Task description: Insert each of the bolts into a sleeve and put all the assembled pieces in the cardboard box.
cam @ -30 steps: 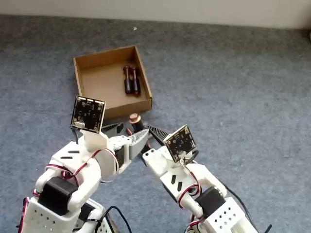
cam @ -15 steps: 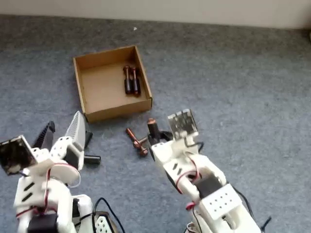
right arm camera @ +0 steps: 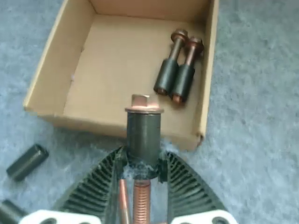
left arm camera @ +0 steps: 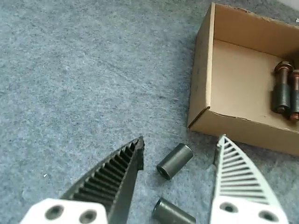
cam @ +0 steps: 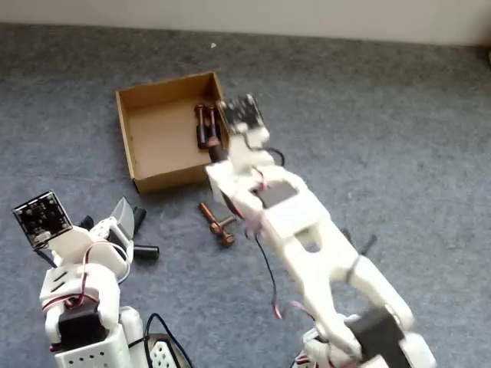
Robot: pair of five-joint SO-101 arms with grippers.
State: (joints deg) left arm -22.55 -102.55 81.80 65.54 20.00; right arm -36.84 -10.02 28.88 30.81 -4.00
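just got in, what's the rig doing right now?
The right gripper is shut on a sleeve with a bolt through it, held at the near wall of the cardboard box. Two assembled pieces already lie inside the box. The left gripper is open above two loose sleeves on the grey carpet. Two bare bolts lie near the box, not yet sleeved.

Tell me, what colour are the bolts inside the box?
The bolts are coppery brown, clearest in the right wrist view.
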